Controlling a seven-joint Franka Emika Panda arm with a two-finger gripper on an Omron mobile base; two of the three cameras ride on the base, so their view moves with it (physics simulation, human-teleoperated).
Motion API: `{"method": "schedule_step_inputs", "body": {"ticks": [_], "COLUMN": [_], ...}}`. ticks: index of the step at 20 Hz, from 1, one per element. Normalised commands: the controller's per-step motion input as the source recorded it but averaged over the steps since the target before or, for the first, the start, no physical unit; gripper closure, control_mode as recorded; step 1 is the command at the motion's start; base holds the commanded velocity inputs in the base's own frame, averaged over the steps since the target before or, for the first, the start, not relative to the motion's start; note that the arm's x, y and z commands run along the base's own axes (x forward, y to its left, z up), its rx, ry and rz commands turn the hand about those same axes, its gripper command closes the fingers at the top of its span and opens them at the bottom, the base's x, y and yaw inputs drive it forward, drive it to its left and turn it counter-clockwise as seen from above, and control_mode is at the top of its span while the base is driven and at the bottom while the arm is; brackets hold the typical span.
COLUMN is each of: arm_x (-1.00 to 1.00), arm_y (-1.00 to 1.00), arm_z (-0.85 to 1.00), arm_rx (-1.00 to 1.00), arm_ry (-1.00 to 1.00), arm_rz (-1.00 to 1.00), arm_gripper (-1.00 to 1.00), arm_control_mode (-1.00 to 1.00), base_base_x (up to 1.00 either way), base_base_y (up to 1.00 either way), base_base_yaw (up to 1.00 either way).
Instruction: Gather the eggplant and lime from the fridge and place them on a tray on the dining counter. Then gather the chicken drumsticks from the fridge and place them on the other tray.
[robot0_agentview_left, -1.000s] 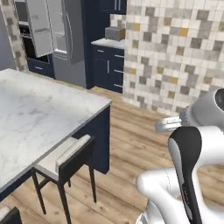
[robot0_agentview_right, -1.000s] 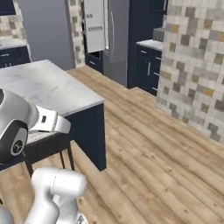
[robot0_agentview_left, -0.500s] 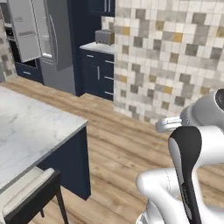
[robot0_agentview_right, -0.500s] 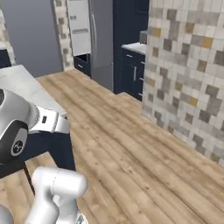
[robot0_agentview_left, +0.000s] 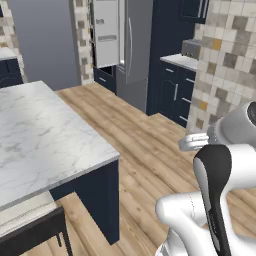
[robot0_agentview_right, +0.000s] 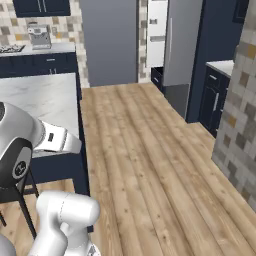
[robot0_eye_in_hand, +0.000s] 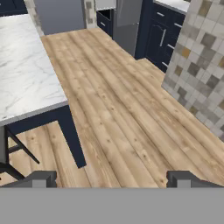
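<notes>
The gripper (robot0_eye_in_hand: 111, 179) stands wide open and holds nothing; its 2 dark fingertips (robot0_eye_in_hand: 40, 178) rise far apart at the bottom of the hand view, over bare wooden floor (robot0_eye_in_hand: 127, 113).

The fridge (robot0_agentview_left: 124, 47) stands at the far end of the room, well apart from the robot. Its grey door (robot0_agentview_left: 106, 32) hangs open, with pale shelves showing on the inner side. The inside of the fridge is too dark and small to make out, so the eggplant, lime and drumsticks cannot be told from here. In the right base view the same fridge (robot0_agentview_right: 175, 47) shows beyond the floor, just beside dark blue cabinets (robot0_agentview_right: 212, 97).

The marble counter (robot0_agentview_left: 40, 135) lies to the robot's left, with a dark blue base and a stool (robot0_agentview_left: 30, 225) tucked just under its near edge. A wall of grey, white and tan tiles (robot0_eye_in_hand: 201, 65) rises on the right. A small appliance (robot0_agentview_right: 37, 36), perhaps a toaster, sits on a far counter.
</notes>
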Motion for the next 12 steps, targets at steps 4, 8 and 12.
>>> {"method": "schedule_step_inputs", "body": {"ticks": [4,8,12], "arm_x": [0.0,0.0,0.0], "arm_y": [0.0,0.0,0.0], "arm_z": [0.0,0.0,0.0], "arm_rx": [0.0,0.0,0.0], "arm_ry": [0.0,0.0,0.0], "arm_rz": [0.0,0.0,0.0], "arm_gripper": [-1.0,-1.0,-1.0], "arm_control_mode": [1.0,1.0,1.0], "base_base_x": [0.38,0.38,0.94], "base_base_y": [-0.89,-0.97,-0.43], "base_base_yaw": [0.48,0.25,0.0]}}
